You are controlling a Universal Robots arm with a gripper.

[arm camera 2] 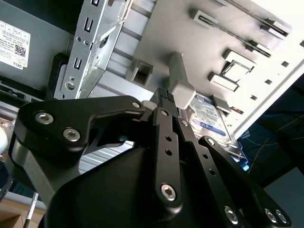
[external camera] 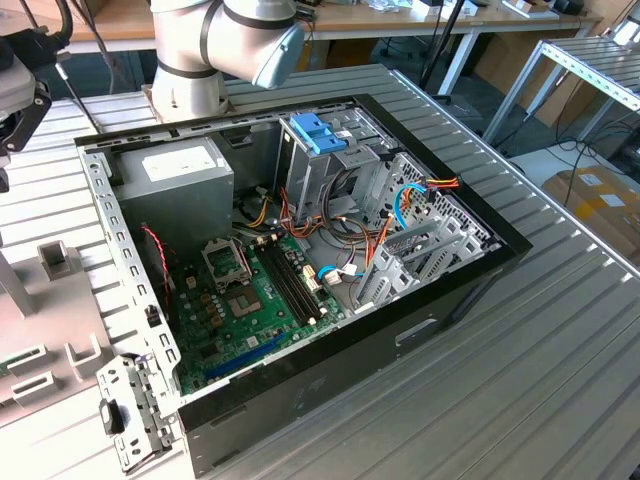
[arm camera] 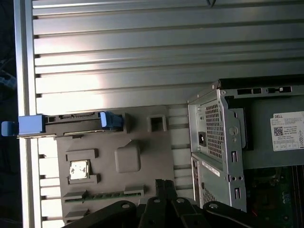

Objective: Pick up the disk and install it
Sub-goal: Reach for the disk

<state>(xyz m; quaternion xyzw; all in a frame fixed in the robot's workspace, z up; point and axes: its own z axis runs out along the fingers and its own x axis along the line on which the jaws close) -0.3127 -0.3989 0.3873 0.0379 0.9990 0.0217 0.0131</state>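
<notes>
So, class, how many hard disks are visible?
1: the disk, in both wrist views, at the edge of the grey fixture plate, outside the computer case. More may be hidden inside.

On the desk (external camera: 560,380), the open computer case (external camera: 330,380) holds the power supply (external camera: 180,170) beside the motherboard (external camera: 230,300), and a fixture plate (arm camera: 142,147) just beside the case carries the disk (arm camera: 71,124) at its edge.

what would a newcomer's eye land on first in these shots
The open computer case on the ribbed metal table dominates the exterior view, its green motherboard and grey power supply exposed. In the second wrist view the black end effector looms in the foreground before a grey fixture plate, with the disk and its blue-and-white label just beside it.
</notes>
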